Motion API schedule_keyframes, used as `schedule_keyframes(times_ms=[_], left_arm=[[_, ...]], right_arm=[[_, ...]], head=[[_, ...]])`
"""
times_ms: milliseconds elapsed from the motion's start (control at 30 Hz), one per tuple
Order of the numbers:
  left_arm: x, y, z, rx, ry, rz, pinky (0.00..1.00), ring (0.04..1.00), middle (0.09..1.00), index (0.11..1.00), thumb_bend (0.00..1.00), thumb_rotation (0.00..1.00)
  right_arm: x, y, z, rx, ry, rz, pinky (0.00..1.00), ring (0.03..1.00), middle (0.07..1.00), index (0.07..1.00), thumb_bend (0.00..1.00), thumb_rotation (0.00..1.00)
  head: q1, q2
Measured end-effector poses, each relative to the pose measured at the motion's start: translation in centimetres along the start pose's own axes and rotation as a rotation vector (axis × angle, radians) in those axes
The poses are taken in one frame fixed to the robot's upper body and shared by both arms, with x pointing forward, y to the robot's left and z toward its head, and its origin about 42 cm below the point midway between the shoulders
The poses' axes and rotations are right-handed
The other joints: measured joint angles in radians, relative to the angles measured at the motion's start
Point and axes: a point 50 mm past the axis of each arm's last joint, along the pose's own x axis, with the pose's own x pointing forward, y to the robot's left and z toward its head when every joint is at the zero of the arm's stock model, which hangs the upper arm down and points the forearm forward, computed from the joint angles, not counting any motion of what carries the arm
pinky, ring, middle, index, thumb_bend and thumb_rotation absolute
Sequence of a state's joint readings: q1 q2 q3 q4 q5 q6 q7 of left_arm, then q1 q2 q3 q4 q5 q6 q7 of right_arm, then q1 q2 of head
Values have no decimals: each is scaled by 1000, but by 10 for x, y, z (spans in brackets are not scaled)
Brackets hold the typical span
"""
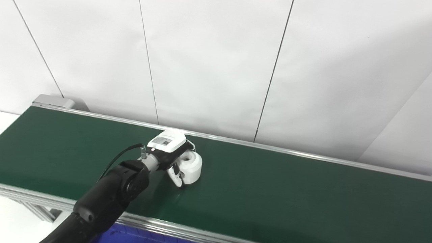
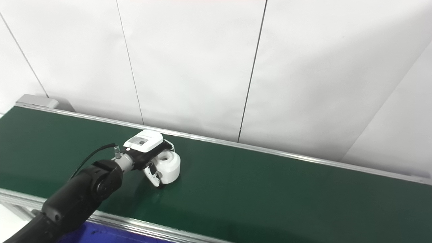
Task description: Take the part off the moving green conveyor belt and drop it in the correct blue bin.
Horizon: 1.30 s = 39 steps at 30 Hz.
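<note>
A white cylindrical part (image 1: 191, 167) with a hole in its top stands on the green conveyor belt (image 1: 287, 189), left of the middle. My left hand (image 1: 170, 153) reaches over the belt from the lower left and wraps around the part. One jaw (image 1: 175, 173) lies against the part's near side, and the other jaw is partly hidden behind the part. The part still rests on the belt. The same scene shows in the right eye view, with the hand (image 2: 146, 148) on the part (image 2: 168, 167). My right hand is not in view.
A strip of a blue bin (image 1: 135, 236) shows at the bottom edge, below the belt's near aluminium rail (image 1: 168, 224). A white panelled wall (image 1: 216, 67) stands right behind the belt's far rail. A grey end cover (image 1: 54, 100) sits at the belt's far left.
</note>
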State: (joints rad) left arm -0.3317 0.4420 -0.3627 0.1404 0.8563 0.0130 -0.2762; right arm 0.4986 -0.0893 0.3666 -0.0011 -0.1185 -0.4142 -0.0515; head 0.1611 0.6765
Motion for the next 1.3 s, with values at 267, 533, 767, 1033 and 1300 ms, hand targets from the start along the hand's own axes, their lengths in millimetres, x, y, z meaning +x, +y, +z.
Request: schedule_keyframes(times_ms=[267,533,767,1033,1300], left_arm=[[-19,40,22,-18,-70,51,255,319,451,500,521,0],[-110,77,43,-68,-129,173,274,335,420,521,517,0],[-161,27,48,-190,-80,32,274,339,422,526,515,0],[-177,-45,51,-201,38,-27,289,379,427,528,515,0],[-193,-72,39,-117,141,-95,297,381,430,527,515,0]], right_arm=[[4,0,9,3,-33,-4,957,946,964,1000,858,1000],[30,-9,50,19,-130,-2,939,920,944,988,821,980],[47,-10,64,41,-122,23,930,911,941,983,825,960],[53,-12,63,44,-125,39,929,913,942,985,839,955],[52,-15,55,27,-94,33,912,906,936,979,827,959]], head=[[28,94],[80,281],[77,314],[92,262],[87,239]])
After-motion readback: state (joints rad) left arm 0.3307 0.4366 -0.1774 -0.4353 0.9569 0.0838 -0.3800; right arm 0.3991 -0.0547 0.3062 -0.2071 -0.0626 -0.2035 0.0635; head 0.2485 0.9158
